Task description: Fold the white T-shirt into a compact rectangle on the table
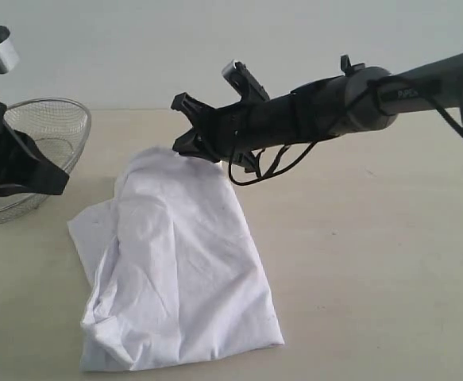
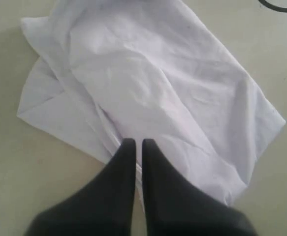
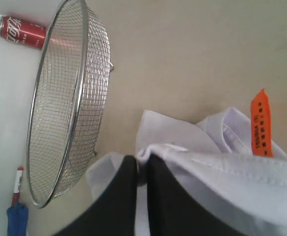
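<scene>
The table (image 1: 374, 262) was the largest thing in the scene, a pale beige matte top that ran out past the side and bottom edges of the exterior view. On it lay the white T-shirt (image 1: 175, 270), left of the middle in that view, bunched into a rough, wrinkled oblong with one loose flap sticking out on its left side and its near end close to the front edge. The right arm (image 1: 350, 103) reached in from the right, well above the table, and crossed the middle to the shirt's far end. A round wire-mesh basket (image 1: 52, 131) stood on the table at the far left, near the shirt but apart from it. The left gripper (image 1: 25, 171) hung in front of that basket, clear of the cloth; the left wrist view showed its two dark fingers (image 2: 126, 162) drawn almost together above the shirt's edge with nothing held between them. The right gripper (image 3: 142, 169) had its fingers pressed together on a folded bit of the shirt's far edge, which bulged out between the tips in the right wrist view. A red soda can (image 3: 21, 32) stood upright beyond the basket. The orange neck tag (image 3: 261, 123) stood out from the collar seam, near the pinched spot. A small blue object (image 3: 16, 216) lay beside the basket, too cropped to identify.
</scene>
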Tool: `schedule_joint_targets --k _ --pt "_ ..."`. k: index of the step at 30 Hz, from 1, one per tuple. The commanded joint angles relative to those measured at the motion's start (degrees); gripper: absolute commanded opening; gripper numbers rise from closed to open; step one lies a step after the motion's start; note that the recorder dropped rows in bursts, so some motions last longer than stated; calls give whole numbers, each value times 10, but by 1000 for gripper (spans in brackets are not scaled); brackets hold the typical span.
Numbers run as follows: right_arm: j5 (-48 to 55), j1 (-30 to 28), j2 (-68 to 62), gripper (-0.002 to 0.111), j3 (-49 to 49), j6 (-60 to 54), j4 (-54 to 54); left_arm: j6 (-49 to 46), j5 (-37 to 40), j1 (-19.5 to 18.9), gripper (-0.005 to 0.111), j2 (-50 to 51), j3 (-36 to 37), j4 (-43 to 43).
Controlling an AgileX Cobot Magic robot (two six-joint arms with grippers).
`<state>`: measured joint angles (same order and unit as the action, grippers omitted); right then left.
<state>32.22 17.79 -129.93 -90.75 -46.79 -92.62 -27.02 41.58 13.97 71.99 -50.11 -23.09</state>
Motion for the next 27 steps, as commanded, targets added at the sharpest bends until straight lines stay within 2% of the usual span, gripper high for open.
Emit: schedule_joint_targets --k 1,10,11,14,16,18,19,27 --pt "-15 0 -8 0 -37 -13 8 4 4 0 4 -3 -3 -2" --pt "-19 0 -27 1 -87 -2 10 4 3 0 4 -1 -2 -2" --pt "-19 0 -29 4 -87 -2 13 4 3 0 4 -1 -2 -2" --pt "-15 0 -40 21 -87 -2 14 4 2 0 4 -1 -2 -2" --pt "-6 0 -44 38 -87 -2 14 4 2 0 4 -1 -2 -2" --pt "1 0 -44 51 -87 -9 25 4 2 0 4 -1 -2 -2" --pt "3 0 -43 54 -88 -15 28 4 2 0 4 -1 -2 -2" --pt "57 -21 -15 54 -122 -14 41 4 4 0 4 -1 -2 -1"
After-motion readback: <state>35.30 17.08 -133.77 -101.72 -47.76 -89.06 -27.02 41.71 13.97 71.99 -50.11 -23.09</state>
